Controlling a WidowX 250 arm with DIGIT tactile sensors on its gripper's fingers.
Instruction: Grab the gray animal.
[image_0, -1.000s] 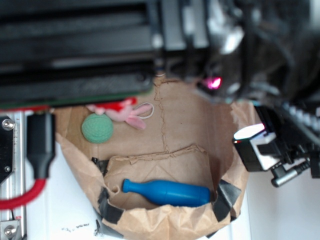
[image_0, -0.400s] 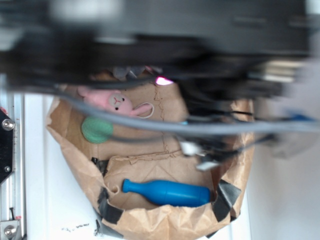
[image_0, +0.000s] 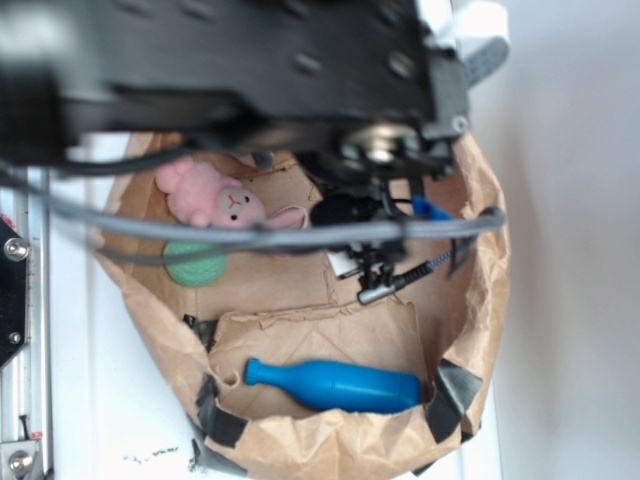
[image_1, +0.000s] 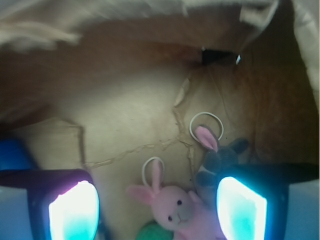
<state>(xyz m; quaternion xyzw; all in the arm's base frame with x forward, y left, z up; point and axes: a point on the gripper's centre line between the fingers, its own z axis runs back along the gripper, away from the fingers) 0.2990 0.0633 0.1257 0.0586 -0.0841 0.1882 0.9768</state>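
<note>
The gray animal (image_1: 220, 159) is a small dark plush bunny with a pink-lined ear and a thin white loop. It lies on the floor of the brown paper bag (image_1: 125, 105), against the pink bunny's (image_1: 176, 210) right side. My gripper (image_1: 157, 210) is open above both toys. The right finger (image_1: 242, 207) hangs over the gray animal's lower body, and the left finger (image_1: 74, 210) is partly over the blue bottle. In the exterior view my arm (image_0: 250, 70) covers the bag's far half and hides the gray animal.
The pink bunny (image_0: 225, 205) and a green crocheted ball (image_0: 195, 265) sit at the bag's back left. A blue bottle-shaped toy (image_0: 335, 385) lies along the front. The bag's crumpled walls (image_0: 300, 445) ring everything. A metal rail (image_0: 20, 330) runs down the left.
My arm has swung from the right side to over the bag, and the gripper now hangs inside it. The toys have not moved.
</note>
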